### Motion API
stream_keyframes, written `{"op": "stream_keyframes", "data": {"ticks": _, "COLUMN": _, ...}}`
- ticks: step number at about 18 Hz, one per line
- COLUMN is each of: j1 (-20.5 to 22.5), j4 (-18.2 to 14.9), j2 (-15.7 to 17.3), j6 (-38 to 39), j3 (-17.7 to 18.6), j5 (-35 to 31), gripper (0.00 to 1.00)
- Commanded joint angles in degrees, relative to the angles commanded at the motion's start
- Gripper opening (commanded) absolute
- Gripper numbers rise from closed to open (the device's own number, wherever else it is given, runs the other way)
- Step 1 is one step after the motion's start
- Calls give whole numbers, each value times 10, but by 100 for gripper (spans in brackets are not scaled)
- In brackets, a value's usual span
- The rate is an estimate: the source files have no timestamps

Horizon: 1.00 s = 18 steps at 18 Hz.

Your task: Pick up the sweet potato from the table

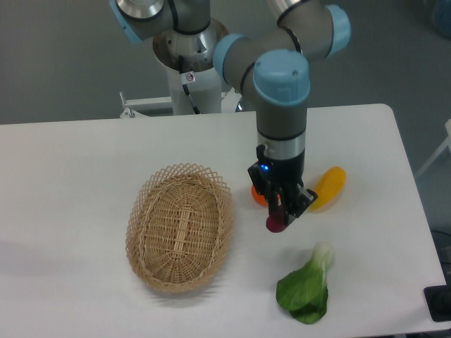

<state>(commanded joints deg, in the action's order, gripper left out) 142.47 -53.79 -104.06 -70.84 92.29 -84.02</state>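
Observation:
The sweet potato [275, 220] is a small purple-magenta tuber held upright between the fingers of my gripper [280, 210]. Only its lower end shows below the fingers. The gripper is shut on it and holds it above the white table [70, 176], just right of the basket. The upper part of the sweet potato is hidden by the fingers.
A wicker oval basket [180, 227] lies left of the gripper. A round orange fruit [258, 195] sits partly hidden behind the gripper. A yellow-orange oblong fruit [328, 188] lies to its right. A leafy green vegetable [306, 287] lies near the front edge.

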Motion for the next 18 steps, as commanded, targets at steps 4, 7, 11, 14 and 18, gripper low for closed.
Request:
{"op": "stream_keyframes", "data": {"ticks": 4, "j1": 1, "j4": -2, "j2": 0, "j6": 11, "j3": -8, "j5": 0, "gripper": 41}}
{"op": "stream_keyframes", "data": {"ticks": 7, "j1": 3, "j4": -2, "j2": 2, "j6": 12, "j3": -10, "j5": -2, "gripper": 41}}
{"op": "stream_keyframes", "data": {"ticks": 11, "j1": 4, "j4": -4, "j2": 2, "j6": 11, "j3": -10, "j5": -2, "gripper": 41}}
{"op": "stream_keyframes", "data": {"ticks": 14, "j1": 3, "j4": -4, "j2": 2, "j6": 12, "j3": -11, "j5": -2, "gripper": 41}}
{"op": "stream_keyframes", "data": {"ticks": 18, "j1": 1, "j4": -4, "j2": -2, "j6": 25, "j3": -21, "j5": -1, "gripper": 41}}
